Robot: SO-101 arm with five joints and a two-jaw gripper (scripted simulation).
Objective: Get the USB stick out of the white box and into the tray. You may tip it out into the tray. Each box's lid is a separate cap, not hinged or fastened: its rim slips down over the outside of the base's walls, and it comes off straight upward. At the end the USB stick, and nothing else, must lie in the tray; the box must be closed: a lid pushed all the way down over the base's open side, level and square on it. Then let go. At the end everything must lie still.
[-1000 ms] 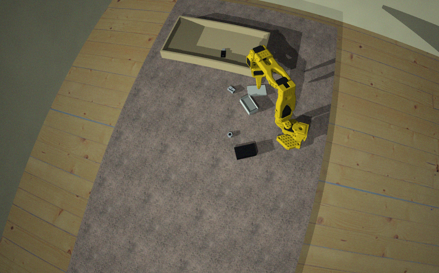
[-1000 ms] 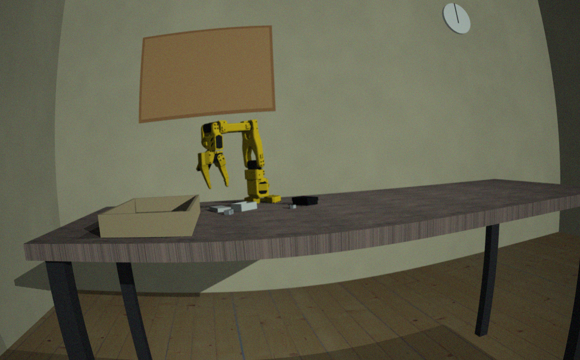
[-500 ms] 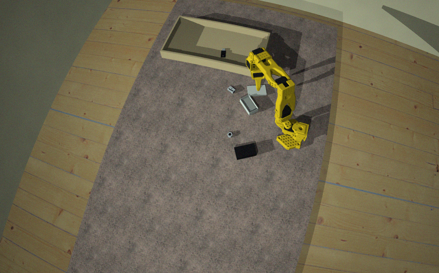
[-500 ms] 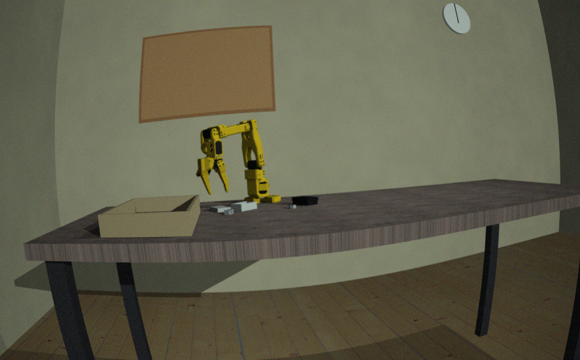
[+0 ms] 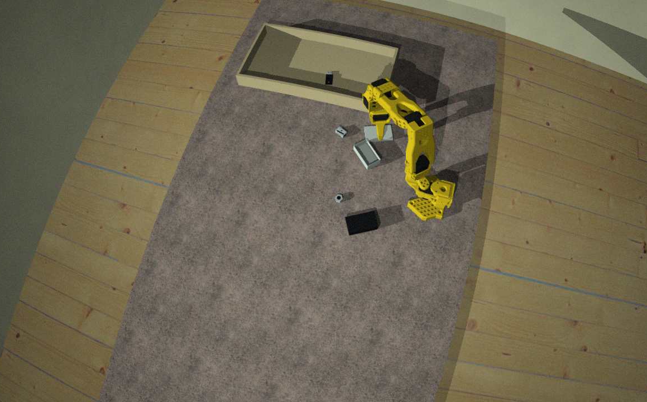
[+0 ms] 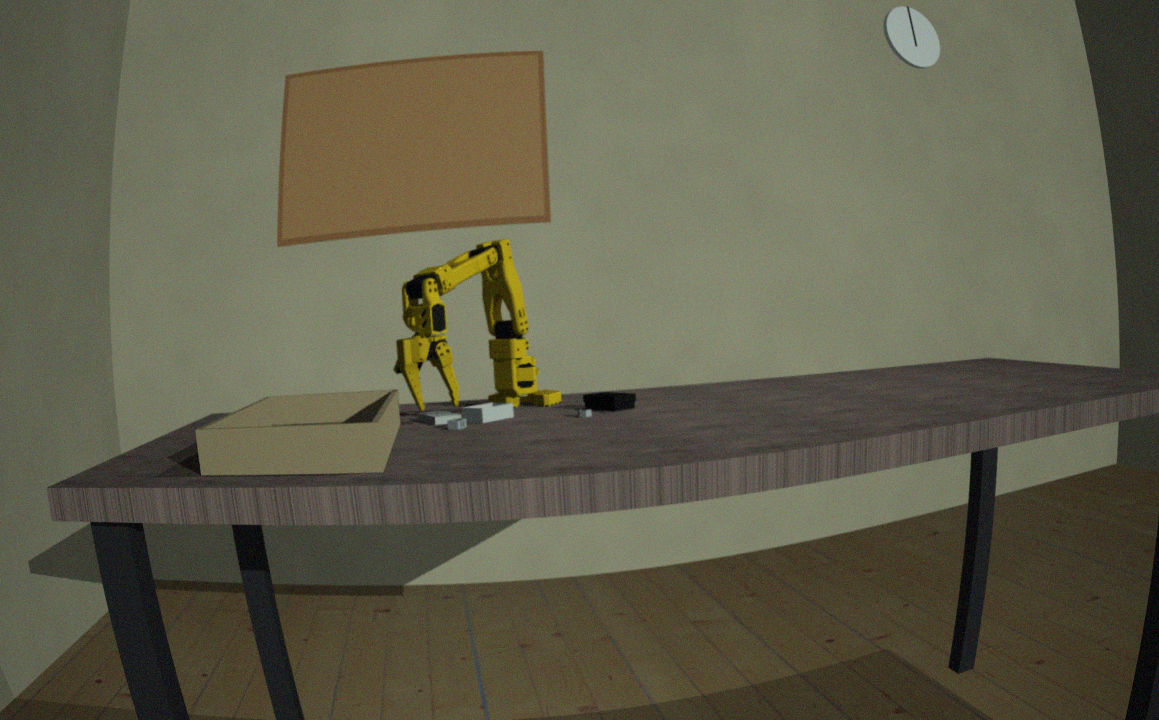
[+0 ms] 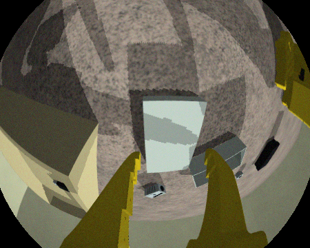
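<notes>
The black USB stick point(image 5: 329, 77) lies inside the tan tray point(image 5: 315, 60), near its front wall; it also shows in the wrist view point(image 7: 60, 184). The white box's base point(image 5: 366, 153) stands open on the mat. Its white lid point(image 5: 375, 132) lies flat beside it, toward the tray. My gripper point(image 5: 379, 134) hangs fingers-down just above the lid, open and empty. In the wrist view the lid point(image 7: 173, 135) lies just beyond my fingertips, with the base to the right.
A small grey object point(image 5: 341, 131) lies left of the lid. A metal nut point(image 5: 338, 197) and a closed black box point(image 5: 361, 221) sit near the arm's base point(image 5: 430, 202). The tray's wall point(image 6: 301, 432) stands close to my left.
</notes>
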